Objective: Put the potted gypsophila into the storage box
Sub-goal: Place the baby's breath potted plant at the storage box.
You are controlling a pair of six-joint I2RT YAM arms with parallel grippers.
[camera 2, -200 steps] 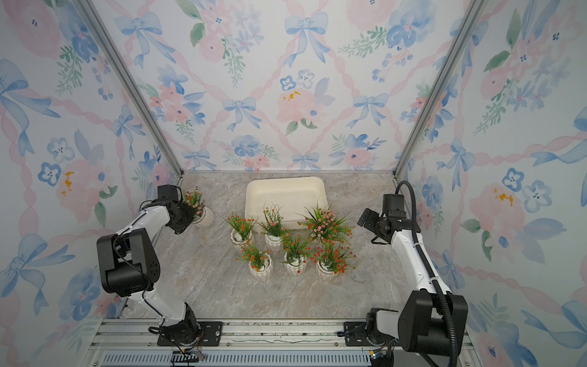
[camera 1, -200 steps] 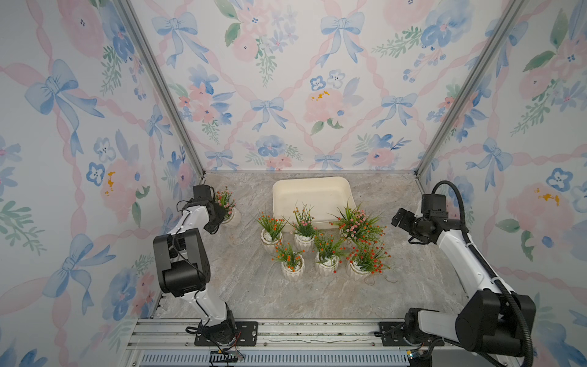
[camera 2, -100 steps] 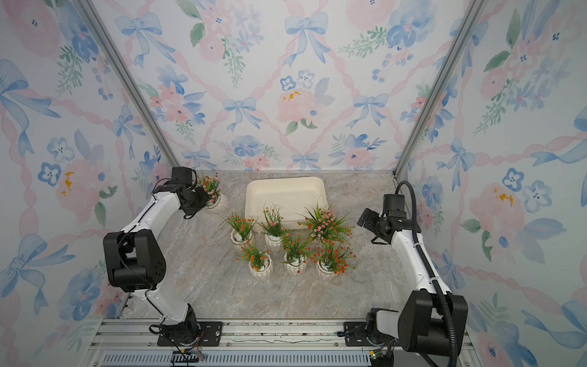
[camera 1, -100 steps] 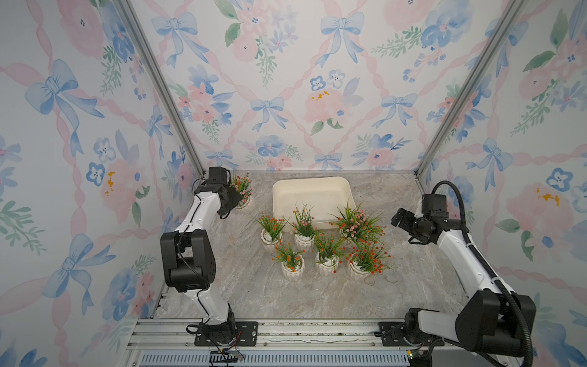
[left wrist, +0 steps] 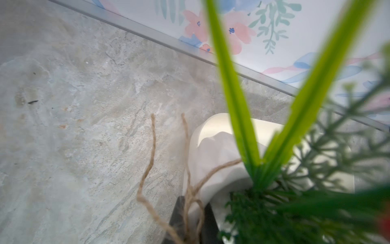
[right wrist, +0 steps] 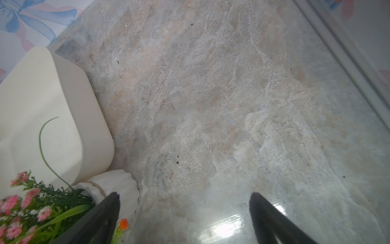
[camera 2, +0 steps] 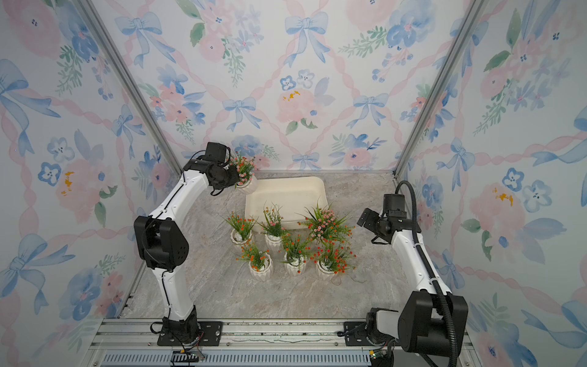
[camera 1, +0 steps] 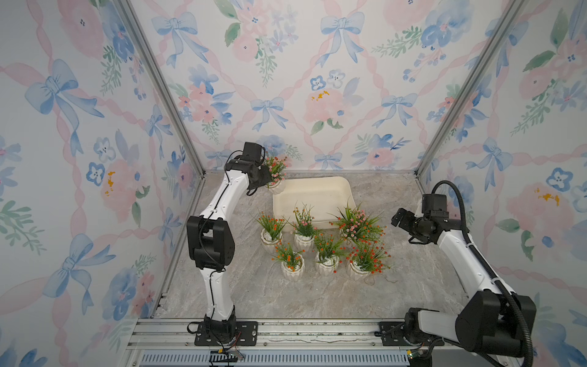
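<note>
Staged robot test booth: floral-papered panels (camera 1: pixel 317 79), aluminium rails (camera 1: pixel 286 330), marble-look tabletop (camera 1: pixel 286 298).

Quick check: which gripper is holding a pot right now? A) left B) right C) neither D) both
A: the left gripper is shut on a pink-flowered pot at a corner of the storage box, while the right gripper stands open with only table between its jaws.

Storage box (camera 1: pixel 320 190) at back, six pots (camera 1: pixel 293 272) before it, seventh pot (camera 1: pixel 276 188) at its back-left corner

No text or label can be read anywhere.
</note>
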